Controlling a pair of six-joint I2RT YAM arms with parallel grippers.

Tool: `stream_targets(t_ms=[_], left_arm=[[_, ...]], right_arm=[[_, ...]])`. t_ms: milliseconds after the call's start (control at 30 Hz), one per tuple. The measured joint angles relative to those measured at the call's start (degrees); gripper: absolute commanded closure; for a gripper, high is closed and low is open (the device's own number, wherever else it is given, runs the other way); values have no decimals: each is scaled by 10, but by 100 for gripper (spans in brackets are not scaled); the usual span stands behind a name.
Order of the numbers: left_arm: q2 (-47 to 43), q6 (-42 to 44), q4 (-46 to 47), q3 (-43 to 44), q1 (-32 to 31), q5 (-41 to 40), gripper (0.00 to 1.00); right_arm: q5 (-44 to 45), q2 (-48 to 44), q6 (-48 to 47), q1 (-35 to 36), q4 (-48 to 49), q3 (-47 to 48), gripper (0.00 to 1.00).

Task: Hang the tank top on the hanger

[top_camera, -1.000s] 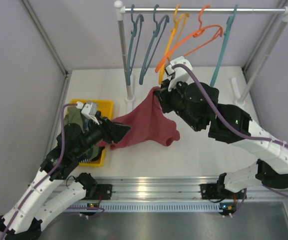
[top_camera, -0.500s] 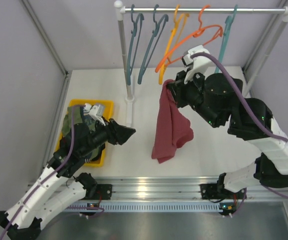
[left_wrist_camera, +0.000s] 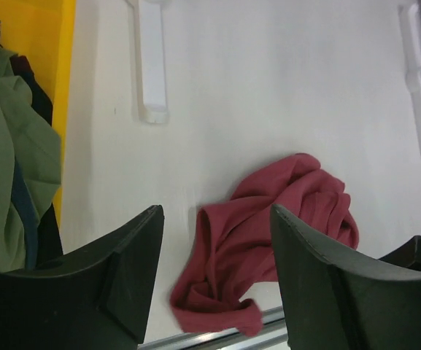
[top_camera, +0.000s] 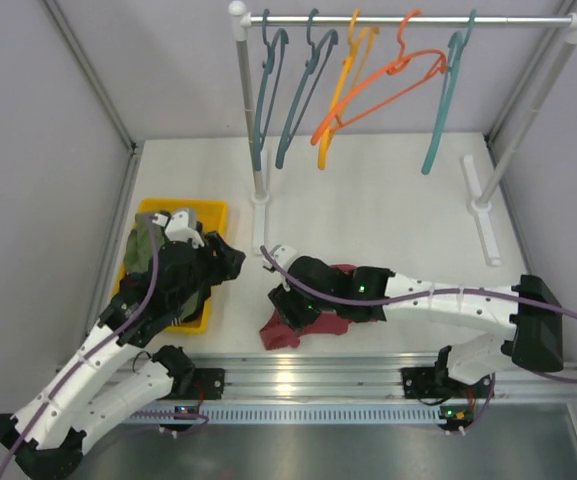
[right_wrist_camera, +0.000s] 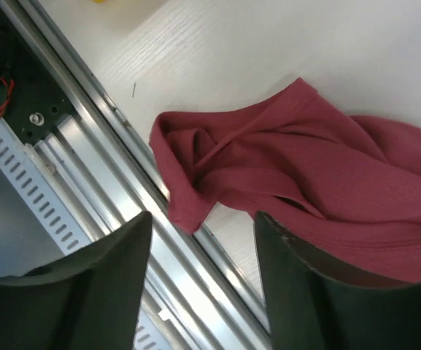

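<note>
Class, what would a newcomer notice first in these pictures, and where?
The maroon tank top lies crumpled at the near edge of the table, beneath the open right end effector. Coloured hangers hang from the back rail, and a yellow bin of clothes sits at left.

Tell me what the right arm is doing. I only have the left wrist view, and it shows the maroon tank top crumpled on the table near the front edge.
Observer: The right gripper hovers low over the tank top, jaws open, gripping nothing.
Operator: And where is the hanger I need?
Observer: The light teal hanger hangs at the right end of the rail at the back of the table, with nothing on it.
</note>
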Motion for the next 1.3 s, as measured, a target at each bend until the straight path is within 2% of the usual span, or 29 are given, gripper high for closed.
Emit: stream_targets(t_ms=[33, 200, 233, 367, 533, 667, 867, 1033, 1300], left_arm=[[18, -1, -4, 0, 0, 5, 36], [90, 2, -5, -7, 0, 52, 39], [103, 5, -5, -10, 0, 64, 41], [139, 23, -8, -18, 0, 126, 45], [161, 48, -16, -18, -26, 191, 44], [178, 30, -26, -23, -111, 185, 44], [212, -43, -36, -60, -212, 133, 44], [226, -90, -38, -84, -260, 102, 45], [278, -125, 0, -101, -311, 94, 46]], right_arm=[[-1, 0, 11, 1, 7, -13, 33], [31, -43, 57, 2, 20, -45, 31], [42, -56, 68, 2, 19, -49, 32], [105, -118, 128, -2, 6, -71, 49], [125, -202, 197, -68, -4, -166, 53], [115, -239, 218, -148, -18, -233, 54], [92, -240, 227, -209, -5, -249, 53], [66, -236, 231, -245, 30, -280, 51], [42, -182, 234, -253, 78, -285, 54]])
